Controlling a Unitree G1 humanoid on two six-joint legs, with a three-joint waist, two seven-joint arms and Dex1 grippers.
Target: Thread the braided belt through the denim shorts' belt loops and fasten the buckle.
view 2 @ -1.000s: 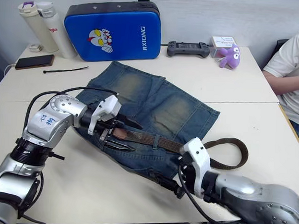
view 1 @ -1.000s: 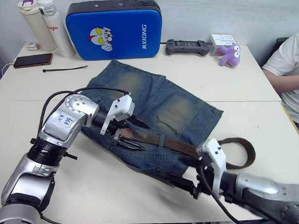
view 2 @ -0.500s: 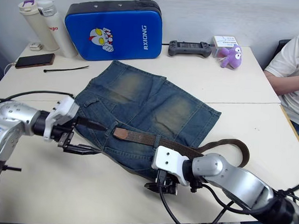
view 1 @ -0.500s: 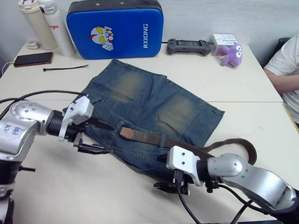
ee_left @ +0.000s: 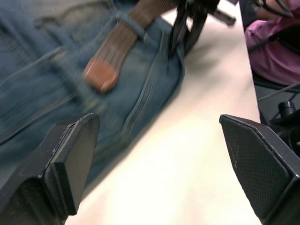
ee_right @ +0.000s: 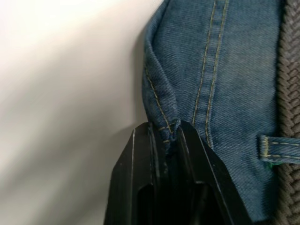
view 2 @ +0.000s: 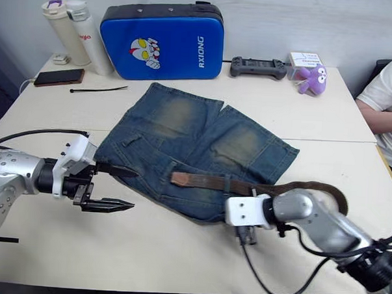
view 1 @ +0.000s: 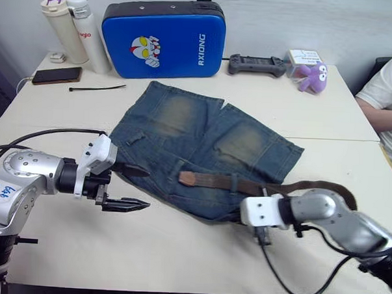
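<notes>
Threading step, partly done by our judgement. The denim shorts lie flat mid-tabletop, waistband toward the near edge. The braided belt runs along the waistband under at least one of the belt loops; its tan tip sits short of the shorts' left side, and the rest curls off past the right side toward the right edge. We cannot make out the buckle.

Left gripper hovers over bare tabletop just beside the shorts' left side, fingers spread wide, holding nothing. Right gripper is clamped on the waistband's near hem.

Next move, as we judge it: the left gripper needs to reach the tip and draw it on through the remaining loops while the right pins the fabric.

Right wrist view gives what the eye views lack: the pinched hem fold, and a loop crossing the weave. Left wrist view shows the tip lying free and both left fingertips well apart.
</notes>
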